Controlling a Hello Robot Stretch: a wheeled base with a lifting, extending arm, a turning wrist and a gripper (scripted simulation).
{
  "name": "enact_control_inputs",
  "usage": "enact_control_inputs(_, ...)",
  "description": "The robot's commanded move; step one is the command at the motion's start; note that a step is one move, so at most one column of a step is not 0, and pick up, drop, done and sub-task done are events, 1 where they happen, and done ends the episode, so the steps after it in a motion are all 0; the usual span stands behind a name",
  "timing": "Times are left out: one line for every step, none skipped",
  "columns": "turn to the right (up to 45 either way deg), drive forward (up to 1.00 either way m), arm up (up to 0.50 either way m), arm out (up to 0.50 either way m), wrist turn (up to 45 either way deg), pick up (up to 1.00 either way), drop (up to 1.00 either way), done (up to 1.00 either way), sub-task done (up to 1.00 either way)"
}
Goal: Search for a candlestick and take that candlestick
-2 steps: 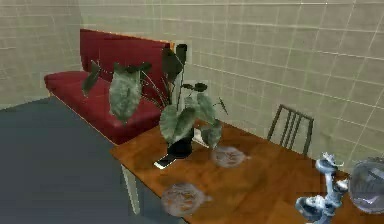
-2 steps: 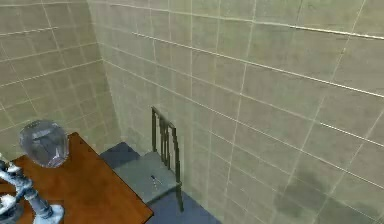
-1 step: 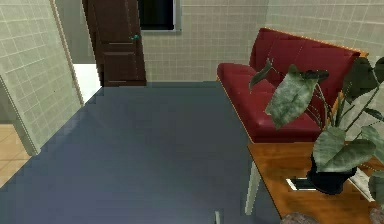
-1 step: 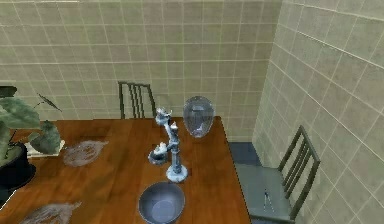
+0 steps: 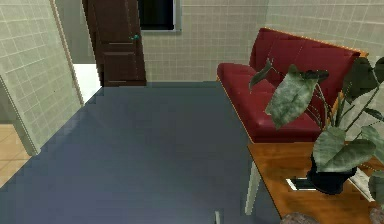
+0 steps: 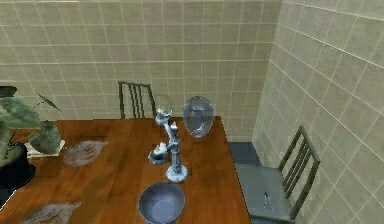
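Arm side view: a brown wooden surface (image 6: 120,175) set against a wall of pale tiles (image 6: 230,50). The candlestick (image 6: 174,150), silvery blue with a round foot and a slim stem, stands on the surface right of its middle, near the edge that faces the side wall. Just beside the stem, toward the view's left, is the candlestick's own lower arm with its candle cup. Behind the candlestick, near the far edge, stands a rounded clear glass vase (image 6: 199,116); in front of it, near the view's bottom edge, sits a blue-grey bowl (image 6: 162,203). Two flat glassy dishes lie farther left, one mid-surface (image 6: 84,152) and one at the bottom edge (image 6: 50,212). A leafy plant (image 6: 22,118) occupies the left margin. One grey slat-backed chair (image 6: 136,98) stands behind the surface, and a second chair (image 6: 275,185) stands at its right end. Forward view: a blue-grey floor (image 5: 150,140) leads to a dark door (image 5: 115,40); a red sofa (image 5: 275,85) lines the right wall, and the potted plant (image 5: 335,110) stands on the surface's corner (image 5: 285,160). The state of the tool cannot be told.
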Motion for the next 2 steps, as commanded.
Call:
enact_control_inputs(0.0,0.0,0.38,0.0,0.0,0.0,0.0,0.0,0.0)
enact_control_inputs(0.0,0.0,0.0,0.24,0.0,0.0,0.0,0.0,0.0)
